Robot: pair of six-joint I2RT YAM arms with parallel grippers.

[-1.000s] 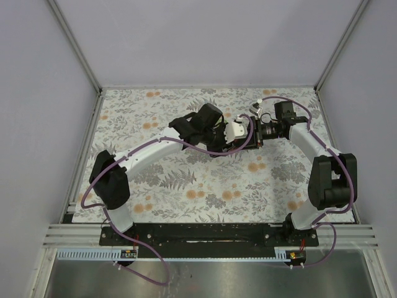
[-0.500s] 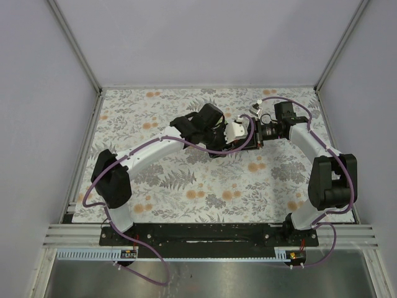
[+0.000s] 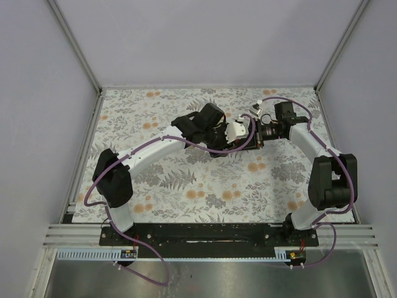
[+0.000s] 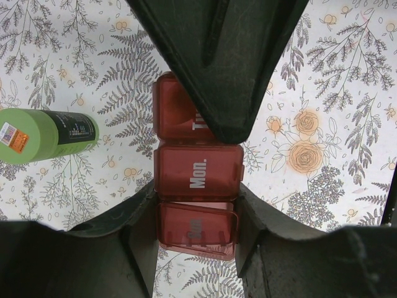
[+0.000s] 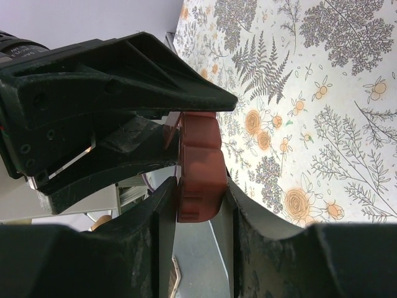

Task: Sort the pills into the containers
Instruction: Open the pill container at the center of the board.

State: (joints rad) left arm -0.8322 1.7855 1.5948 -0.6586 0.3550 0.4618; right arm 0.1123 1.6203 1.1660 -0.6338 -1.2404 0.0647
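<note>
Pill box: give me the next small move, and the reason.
Probably hold with the left gripper and let the right gripper pry a lid up: both clamp the pill box, and its Mon. lid looks shut.

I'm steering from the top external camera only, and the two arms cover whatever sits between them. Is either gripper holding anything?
Observer: Yes. The left wrist view shows the left gripper closed on the sides of the dark-red pill box, at its nearest compartment.
Operator: And the right one?
Observer: In its own wrist view the right gripper pinches the same box edge-on, one finger on each flat face.
Operator: Any other container nearby?
Observer: A green bottle stands upright on the cloth, apart from the box, at the left of the left wrist view.
</note>
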